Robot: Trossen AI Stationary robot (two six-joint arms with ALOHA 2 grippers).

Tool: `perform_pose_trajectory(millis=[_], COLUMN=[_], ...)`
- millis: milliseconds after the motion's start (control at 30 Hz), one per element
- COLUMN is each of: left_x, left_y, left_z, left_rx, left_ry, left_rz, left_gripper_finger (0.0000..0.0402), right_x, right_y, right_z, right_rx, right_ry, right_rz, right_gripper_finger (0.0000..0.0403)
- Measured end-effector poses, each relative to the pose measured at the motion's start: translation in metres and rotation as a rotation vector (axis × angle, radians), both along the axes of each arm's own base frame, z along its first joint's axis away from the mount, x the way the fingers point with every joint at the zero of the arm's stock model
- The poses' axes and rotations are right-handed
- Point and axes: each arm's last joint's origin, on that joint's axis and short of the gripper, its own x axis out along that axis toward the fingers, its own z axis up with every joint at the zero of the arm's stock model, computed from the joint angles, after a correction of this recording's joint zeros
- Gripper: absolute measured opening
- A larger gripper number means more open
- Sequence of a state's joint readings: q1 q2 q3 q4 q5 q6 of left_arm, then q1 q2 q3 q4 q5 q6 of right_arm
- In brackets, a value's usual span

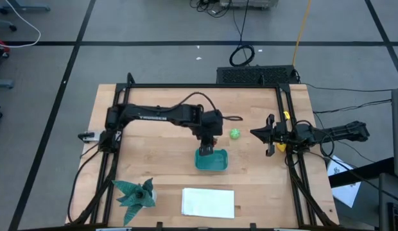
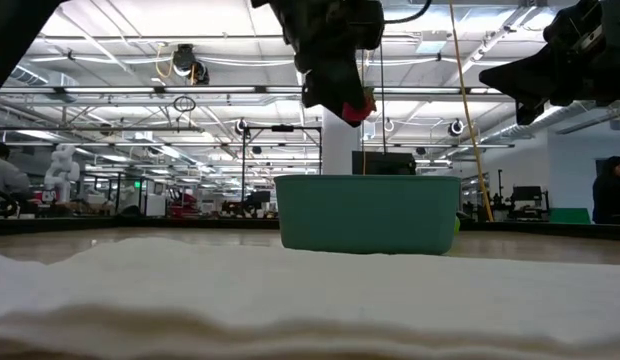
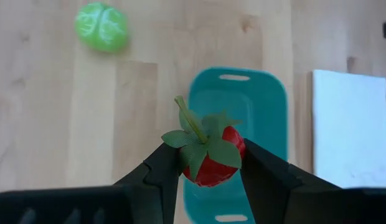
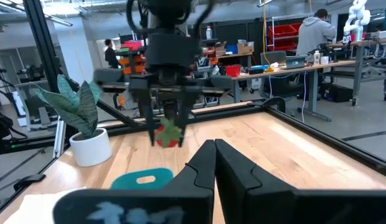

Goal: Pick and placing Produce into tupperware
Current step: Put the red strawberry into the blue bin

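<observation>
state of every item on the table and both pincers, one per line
left pincer: shut on red fruit, above the tub
red fruit: held, in the air
tub: upright, no fruit seen inside
green fruit: on the table, beside the tub
right pincer: shut, holding nothing
white sheet: lying flat

- A light wooden table carries everything.
- A teal tub sits near its centre.
- A light green round toy lies at the tub's 1 o'clock, apart from it.
- A flat white rectangle lies at 6 o'clock.
- A spiky teal-green star-shaped thing stands at 8 o'clock.
</observation>
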State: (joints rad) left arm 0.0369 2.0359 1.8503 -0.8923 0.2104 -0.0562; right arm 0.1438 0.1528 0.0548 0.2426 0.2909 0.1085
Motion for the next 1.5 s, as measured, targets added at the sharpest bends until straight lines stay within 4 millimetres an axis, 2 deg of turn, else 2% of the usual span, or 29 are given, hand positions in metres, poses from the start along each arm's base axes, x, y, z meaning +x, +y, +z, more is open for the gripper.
perform_pose_trajectory(millis=[267,633,833,1333,1500], left_x=[-0.004,-0.01,-0.011,-0.006,-0.009], left_y=[-0.023,-0.046,-0.046,-0.044,-0.043], left_z=[-0.003,-0.022,-0.031,-0.033,-0.048], left_rx=[0.017,0.085,0.099,0.092,0.089], left_ry=[0.045,0.098,0.108,0.075,0.091], left_rz=[-0.08,-0.12,-0.109,-0.112,-0.103], left_gripper_finger=[0.014,0.014,0.014,0.014,0.014], right_x=[0.0,0.0,0.0,0.0,0.0], right_y=[0.0,0.0,0.0,0.0,0.0], right_z=[0.0,0.0,0.0,0.0,0.0], right_rx=[0.0,0.0,0.0,0.0,0.0], right_ry=[0.0,0.0,0.0,-0.001,-0.003], right_rz=[0.0,0.0,0.0,0.0,0.0], right_gripper_finger=[0.0,0.0,0.0,0.0,0.0])
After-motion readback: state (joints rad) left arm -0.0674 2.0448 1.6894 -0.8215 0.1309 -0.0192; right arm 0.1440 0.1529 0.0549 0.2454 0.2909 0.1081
